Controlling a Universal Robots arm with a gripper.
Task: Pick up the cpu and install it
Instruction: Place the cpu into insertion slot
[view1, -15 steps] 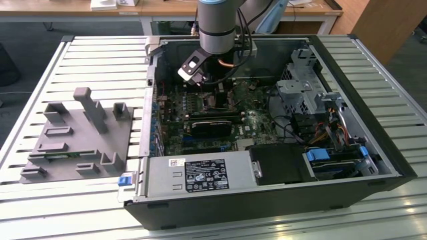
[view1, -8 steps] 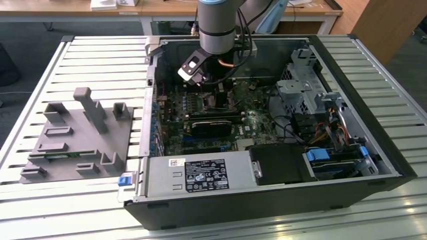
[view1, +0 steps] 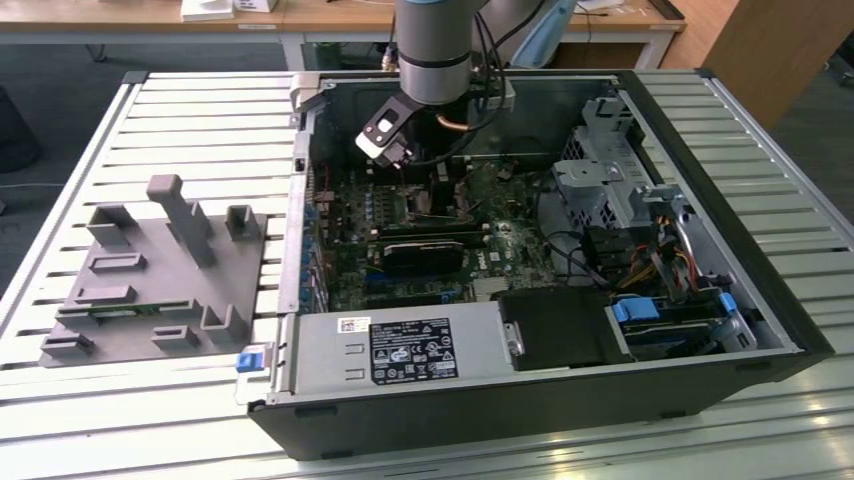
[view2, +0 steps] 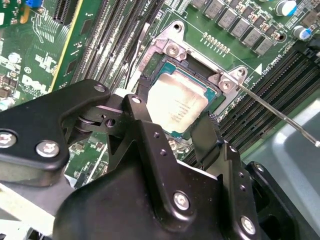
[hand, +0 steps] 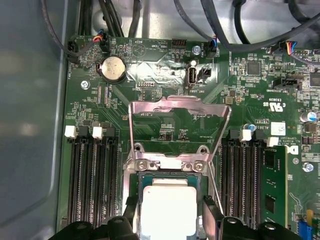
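Both fingers of the open pincer straddled the cpu in its socket; keeping it flat and square probably mattered most.

1 cpu, 1 claw, 1 pc case, 1 grey tray, 1 coin batt.

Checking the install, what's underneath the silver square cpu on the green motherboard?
The shiny silver square cpu lies in the dark square socket, whose metal frame is raised open. Whatever lies beneath is covered by the chip itself.
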